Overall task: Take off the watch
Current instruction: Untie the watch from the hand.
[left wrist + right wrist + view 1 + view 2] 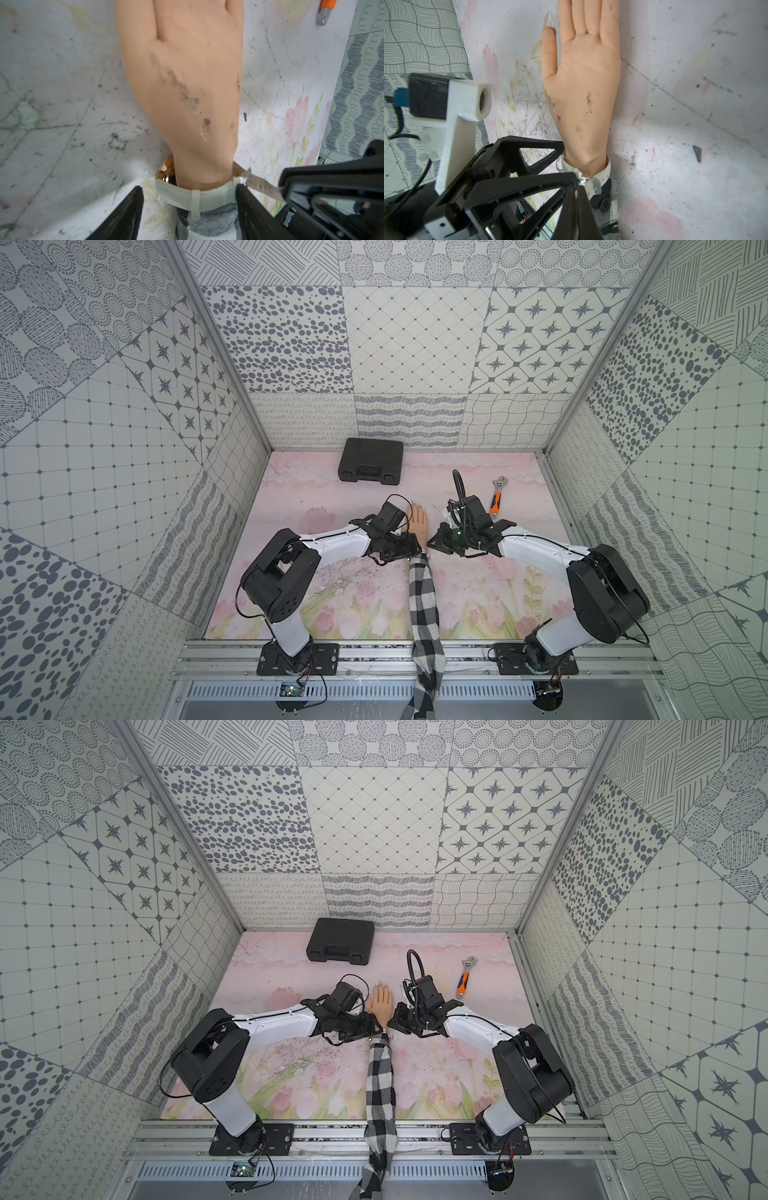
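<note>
Centrally on the counter [332, 510]: dummy hand [417, 522], nails toward the far edge, checked sleeve [422, 605] trailing over the near edge. Watch [207, 195] sits round the wrist, cream strap uppermost, metal case at the wrist's side. Left fingers [128, 212] apart, straddling the wrist; one touches the strap. Right fingers [550, 182] at the strap's loose end, clamped on it. Wrench [496, 499] toward the right edge.
</note>
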Motion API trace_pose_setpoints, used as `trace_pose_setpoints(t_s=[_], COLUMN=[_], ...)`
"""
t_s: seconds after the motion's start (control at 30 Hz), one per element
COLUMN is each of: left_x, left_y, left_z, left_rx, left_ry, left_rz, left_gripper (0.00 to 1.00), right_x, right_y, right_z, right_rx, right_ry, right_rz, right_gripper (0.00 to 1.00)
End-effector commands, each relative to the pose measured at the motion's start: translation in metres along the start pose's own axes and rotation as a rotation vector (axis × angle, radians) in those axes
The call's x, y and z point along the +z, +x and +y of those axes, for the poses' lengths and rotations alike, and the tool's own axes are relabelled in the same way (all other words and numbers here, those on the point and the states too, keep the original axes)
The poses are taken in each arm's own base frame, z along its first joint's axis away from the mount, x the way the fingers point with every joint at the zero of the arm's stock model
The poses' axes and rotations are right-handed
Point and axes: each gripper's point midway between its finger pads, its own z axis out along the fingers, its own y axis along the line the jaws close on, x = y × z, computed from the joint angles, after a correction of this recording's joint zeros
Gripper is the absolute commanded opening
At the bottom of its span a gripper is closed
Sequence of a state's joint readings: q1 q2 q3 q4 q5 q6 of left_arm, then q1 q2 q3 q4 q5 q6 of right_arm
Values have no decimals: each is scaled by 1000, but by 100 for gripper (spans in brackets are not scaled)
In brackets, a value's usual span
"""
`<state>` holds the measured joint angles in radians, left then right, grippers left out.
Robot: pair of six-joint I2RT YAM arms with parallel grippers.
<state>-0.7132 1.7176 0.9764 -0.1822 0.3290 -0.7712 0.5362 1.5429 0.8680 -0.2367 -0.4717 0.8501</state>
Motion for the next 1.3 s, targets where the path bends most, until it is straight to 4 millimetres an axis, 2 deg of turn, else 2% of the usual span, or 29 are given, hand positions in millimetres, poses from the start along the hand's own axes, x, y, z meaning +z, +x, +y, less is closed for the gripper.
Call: trace_pose_setpoints(t_s=[0.0,0.07,0.17,0.4,0.57,0.87,1.27], left_x=[-1,-1,-1,-3,-3,-3,-3], left_y=[6,6,5,5,6,8,6], left_z=[13,14,14,13,13,15,15], left_rx=[20,15,12,11,10,11,13], left_ry=[-50,-51,-48,-48,-48,-51,-49], left_rz=[4,1,-5,-9,-8,-8,-10], left_gripper=[71,70,70,71,71,71,71], right_x=[-11,-14,-17,-6,4,16,5], right_y=[-9,-12,-15,-14,-16,-20,-12], right_z=[14,15,10,4,9,10,40], right_rx=[-19,-16,12,74,112,174,165], right_ry=[-56,-75,-108,-250,-377,-452,-533], right_rz=[-42,-51,-66,-80,-95,-87,-29], right_gripper=[31,42,52,62,64,64,55])
